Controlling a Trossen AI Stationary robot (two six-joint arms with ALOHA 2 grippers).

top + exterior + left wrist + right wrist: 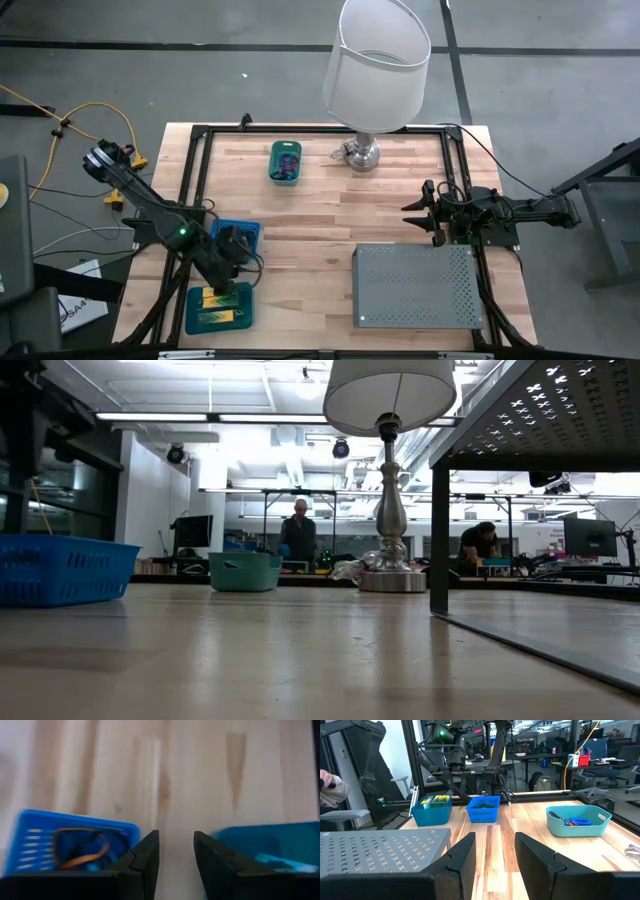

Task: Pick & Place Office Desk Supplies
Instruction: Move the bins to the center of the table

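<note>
- The left claw (232, 262) hangs low over the near-left corner of the tabletop (320, 215), between the blue mesh basket (243, 232) and the dark teal bin (218, 308). Its fingers stand apart with bare wood showing between them; it holds nothing.
- The right claw (418, 212) waits at the right side by the grey perforated box (415, 286), fingers apart and empty.
- The supplies sit sorted: tan and dark loops (80, 849) in the blue basket, yellow-and-green blocks (220, 301) in the dark teal bin, red and blue pieces (287, 163) in the light teal tray (285, 147) near the lamp (375, 62).
- My worry: the claw hangs above two light bins, so a sideways drift on the way down could nudge or tip one.
- The loops lie tangled; a pinch may drag up several.
- The blocks' long axis runs across the tabletop, left to right; the loops lie flat, with no clear heading.
</note>
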